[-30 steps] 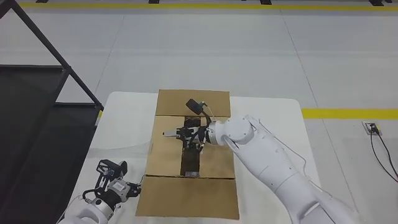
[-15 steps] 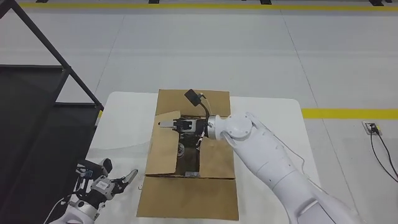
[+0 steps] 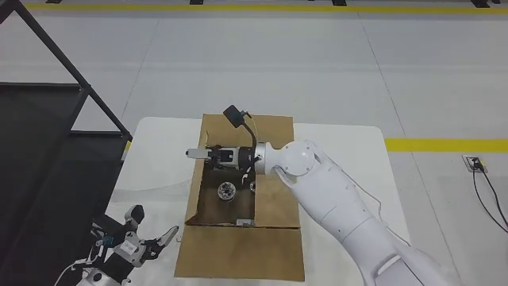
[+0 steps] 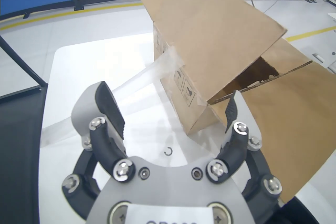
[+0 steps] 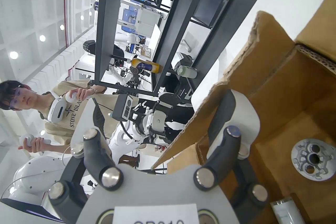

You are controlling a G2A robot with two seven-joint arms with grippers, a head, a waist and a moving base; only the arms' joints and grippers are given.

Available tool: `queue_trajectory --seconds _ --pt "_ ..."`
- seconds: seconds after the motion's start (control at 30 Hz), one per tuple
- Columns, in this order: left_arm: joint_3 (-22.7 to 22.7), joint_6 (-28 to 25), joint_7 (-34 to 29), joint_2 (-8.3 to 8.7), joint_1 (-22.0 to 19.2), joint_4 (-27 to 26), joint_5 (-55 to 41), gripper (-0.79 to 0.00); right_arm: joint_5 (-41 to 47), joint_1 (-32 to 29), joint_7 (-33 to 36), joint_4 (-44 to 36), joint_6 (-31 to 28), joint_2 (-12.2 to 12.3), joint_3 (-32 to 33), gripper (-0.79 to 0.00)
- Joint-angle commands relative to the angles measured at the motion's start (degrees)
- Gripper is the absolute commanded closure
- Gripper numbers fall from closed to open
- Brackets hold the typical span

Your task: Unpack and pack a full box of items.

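The cardboard box (image 3: 278, 206) stands mid-table with its left flap (image 3: 196, 199) raised. My right gripper (image 3: 202, 153) is at that flap's far end, open. In the right wrist view the right gripper (image 5: 162, 104) straddles the flap (image 5: 210, 114), one finger inside the box (image 5: 283, 83) against the cardboard. A round metal part (image 3: 226, 191) lies on the box floor, and the right wrist view shows this metal part (image 5: 309, 156) beside a white cylinder (image 5: 284, 209). My left gripper (image 3: 131, 242) hovers open and empty over the table's near-left corner, facing the box (image 4: 218, 46).
A strip of clear tape (image 4: 147, 75) trails from the box's side across the white table (image 3: 159, 167). A black metal rack (image 3: 48, 151) stands off the table's left side. The box's near flap (image 3: 238, 250) lies flat outward toward the front edge.
My right gripper has swept leftward, swinging the left flap up and uncovering the box's inside. The left arm has drawn back toward the table's near-left corner.
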Motion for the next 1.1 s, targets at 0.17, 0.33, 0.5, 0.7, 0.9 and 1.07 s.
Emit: queue_trajectory --seconds 0.17,0.33,0.5,0.7,0.9,1.07 --pt "3.35 1.51 -2.48 -0.21 -3.39 -1.24 2.31 -0.785 0.47 1.00 0.82 0.62 -1.51 -1.45 -0.98 -0.785" --pt "5.62 5.91 -3.07 -0.59 -5.53 -1.15 4.04 -0.785 0.71 1.81 1.92 2.00 -2.24 -2.47 -1.61 -0.785" --pt "4.90 9.38 -1.63 -0.97 -5.40 -0.72 0.87 -0.785 1.23 2.26 5.32 3.16 -4.62 -3.07 -1.81 -0.785" --pt "1.79 10.76 -0.28 -1.11 -3.66 -0.59 -1.74 -0.785 2.43 2.61 8.04 4.72 -8.10 -3.10 -0.61 -0.785" --pt "-1.60 11.12 0.23 -1.17 -1.25 0.18 -3.33 -0.785 2.83 2.69 7.32 6.92 -10.67 -2.07 2.30 -0.785" --pt "-3.37 10.68 -1.05 -1.21 -0.07 2.15 -4.44 -0.785 2.49 1.89 6.77 7.44 -12.15 -0.53 5.19 -0.785"
